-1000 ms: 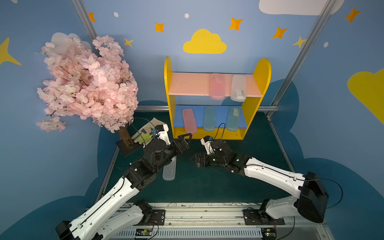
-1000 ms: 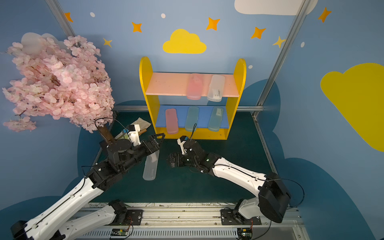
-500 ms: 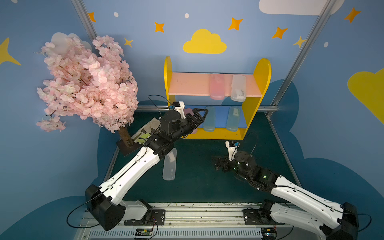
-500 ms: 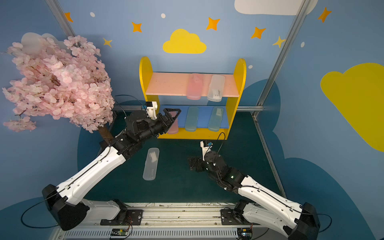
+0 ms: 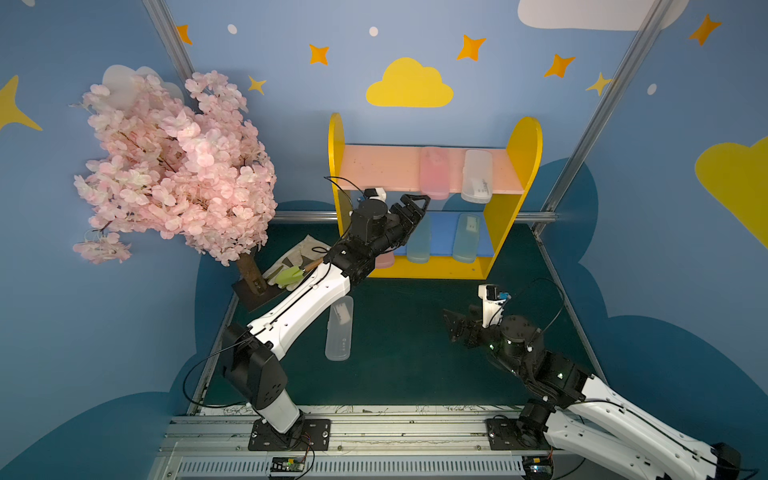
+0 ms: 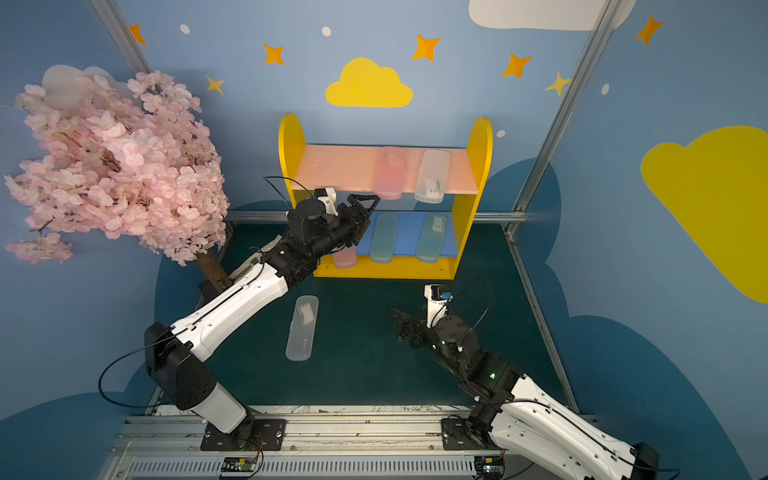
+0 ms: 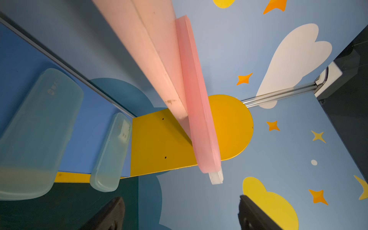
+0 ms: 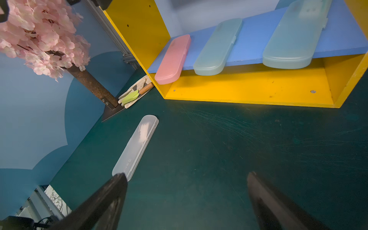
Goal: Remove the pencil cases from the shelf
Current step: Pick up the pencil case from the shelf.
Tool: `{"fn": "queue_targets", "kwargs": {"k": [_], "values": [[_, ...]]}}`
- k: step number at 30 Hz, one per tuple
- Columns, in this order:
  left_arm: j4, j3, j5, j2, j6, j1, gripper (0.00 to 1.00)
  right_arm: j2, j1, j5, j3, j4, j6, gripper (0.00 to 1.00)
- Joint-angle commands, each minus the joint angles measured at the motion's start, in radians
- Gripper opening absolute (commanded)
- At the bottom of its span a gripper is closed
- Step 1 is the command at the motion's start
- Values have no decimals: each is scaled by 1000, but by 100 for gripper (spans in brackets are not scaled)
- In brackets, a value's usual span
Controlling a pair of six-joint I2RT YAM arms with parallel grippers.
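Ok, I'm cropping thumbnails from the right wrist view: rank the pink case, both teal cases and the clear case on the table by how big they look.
1. Outer teal case.
2. Middle teal case and clear case: too alike to rank.
3. Pink case.

A clear pencil case (image 8: 135, 147) lies on the green floor (image 8: 219, 149) near the shelf (image 8: 249, 91), beyond spread fingers (image 8: 107, 199).

The left arm (image 6: 232, 307) hides most of the lower pink pencil case (image 6: 345, 258); print on the upper white case (image 5: 477, 172) is unreadably small.
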Motion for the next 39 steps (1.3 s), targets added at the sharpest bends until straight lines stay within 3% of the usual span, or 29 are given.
{"fn": "queue_targets", "kwargs": {"k": [1,7,21,33,39], "values": [[42,71,-18,32,-30,4,89,-38,-5,35,-11,-8,-9,98],[47,131,-26,90,-49,4,82,-69,-9,46,-14,-22,-5,99],[58,205,-28,161,-64,6,55,-94,-18,49,-26,-37,-10,99],[46,245,-25,186,-58,14,52,-120,-24,47,-38,-46,1,99],[47,271,-7,208,-62,21,43,-125,-24,47,-38,-49,5,99]]}}
